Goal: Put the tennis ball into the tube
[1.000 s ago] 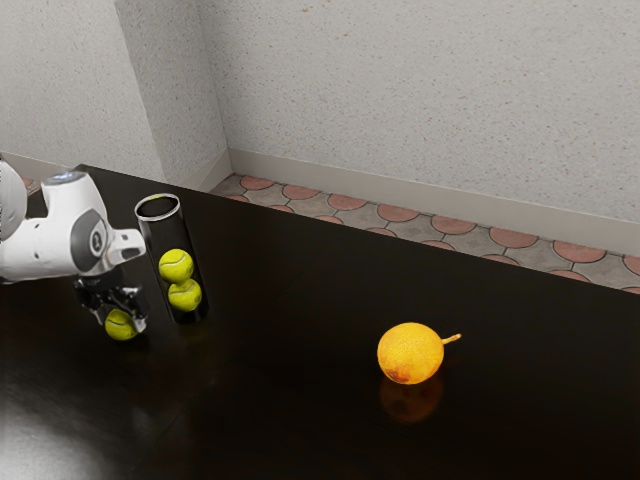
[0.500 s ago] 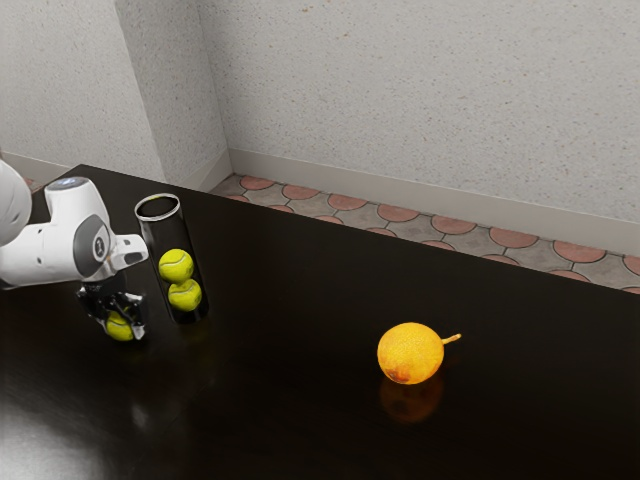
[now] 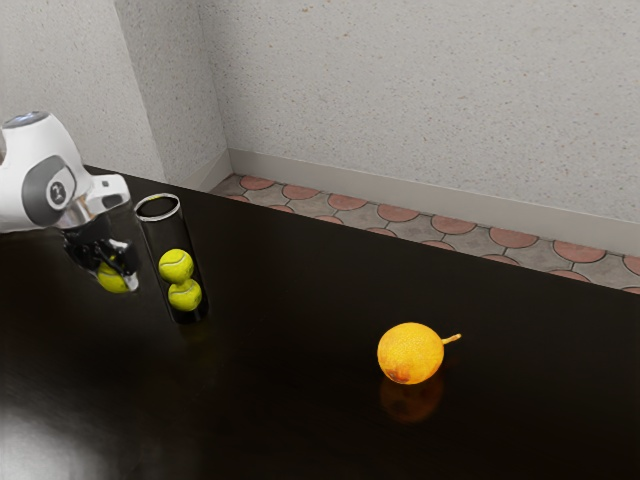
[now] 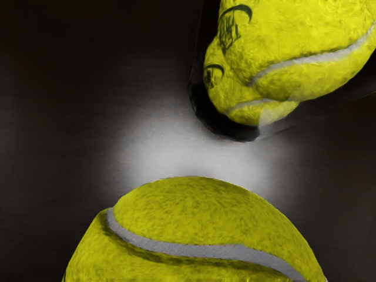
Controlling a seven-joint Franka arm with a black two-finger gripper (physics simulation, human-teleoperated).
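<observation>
Exterior view: tube [image 3: 153, 238] stands upright on the table [image 3: 300, 410], open rim [image 3: 159, 207] up, two balls [image 3: 176, 266] stacked inside. Task ball [image 3: 112, 281] is outside the tube, beside it on the exterior view's left, below rim level and looks clear of the tabletop. Claw [image 3: 109, 279] is narrowed down to ball width, fingers on both sides of it: I read it as a held ball. Orange fruit [image 3: 411, 353] is well apart from the tube, toward the exterior view's right; no factor.

Wrist view: held ball [image 4: 194, 238] sits right under the hand, near the tube wall [image 4: 205, 111] with a gap between. Not over the opening.

Step in hand, my read: carry up, then across. Grasp done, insertion not.

Risks:
- Sideways move before ball and fingertips clear the rim: they hit the wall, tube tips, stacked balls roll out.
- Mouth looks only a bit wider than the ball. Off-centre release: ball lands on the rim and bounces off.
- Fingers may catch the rim if lowered too far.
- Round ball, small contact patches: a bump could twist it loose.
</observation>
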